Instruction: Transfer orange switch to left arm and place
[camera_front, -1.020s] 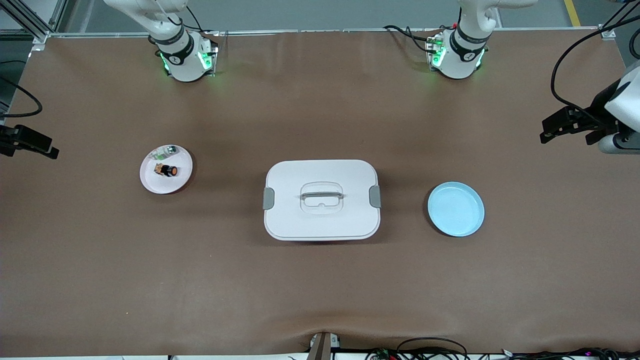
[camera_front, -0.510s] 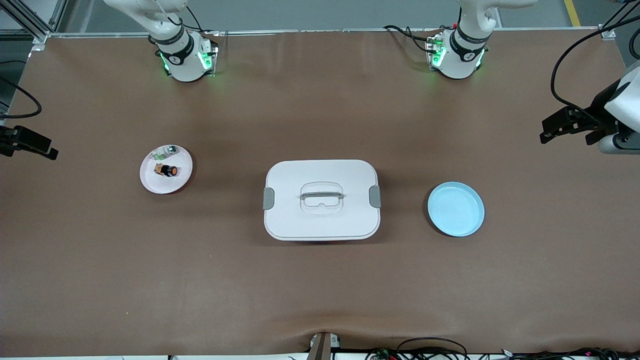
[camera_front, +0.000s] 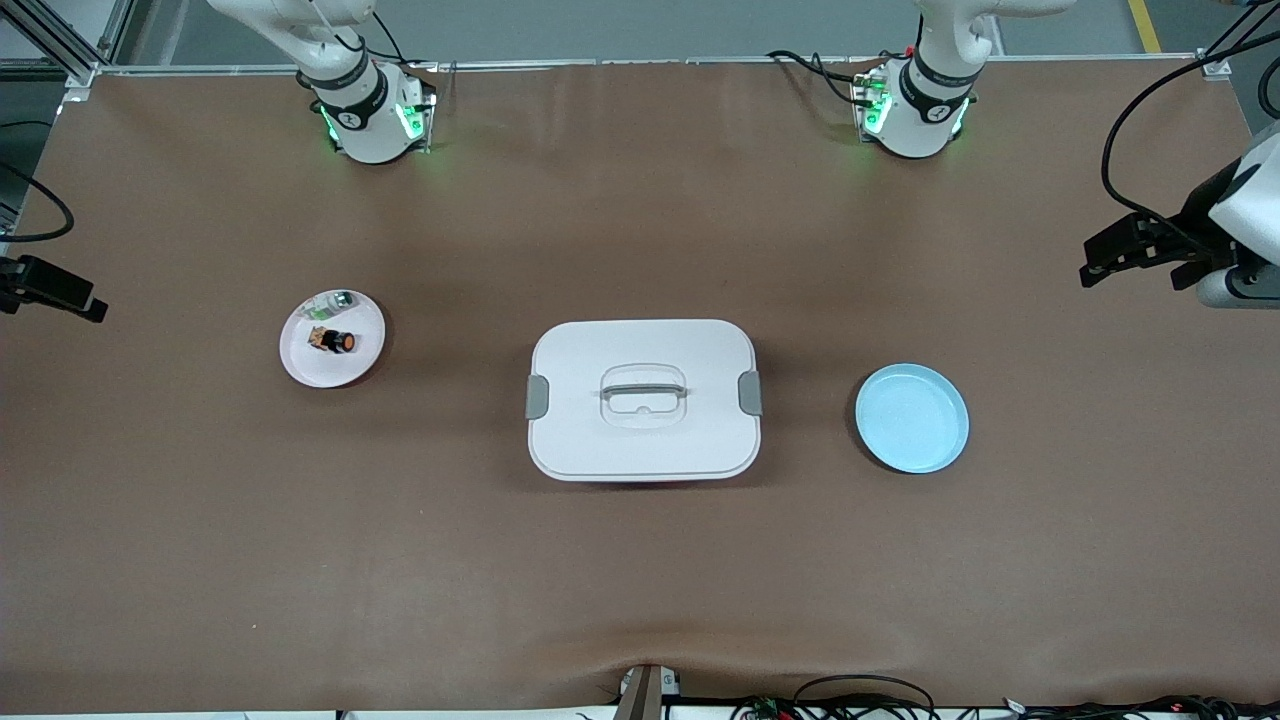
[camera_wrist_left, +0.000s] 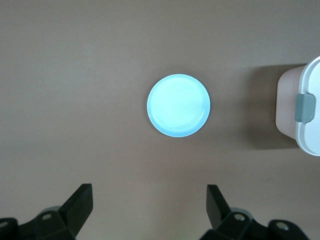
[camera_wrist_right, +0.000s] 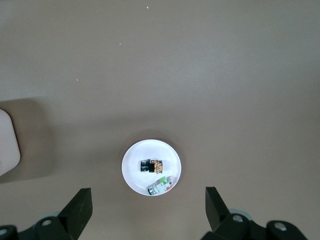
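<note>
Right end effector (camera_front: 50, 290) shifted slightly; orange switch (camera_front: 343, 342) lies in pink plate (camera_front: 300, 368).

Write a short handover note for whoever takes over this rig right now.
Left gripper: jaws open, empty, high over the blue plate.
Right gripper: jaws open, empty, high over the pink plate.
Orange switch lies on the pink plate beside a green-and-silver component.
Box sits closed between the two plates.
Done: nothing; switch untouched.
Left: right arm picks the switch, passes it to the left arm clear of the box; the blue plate looks like the destination.
</note>
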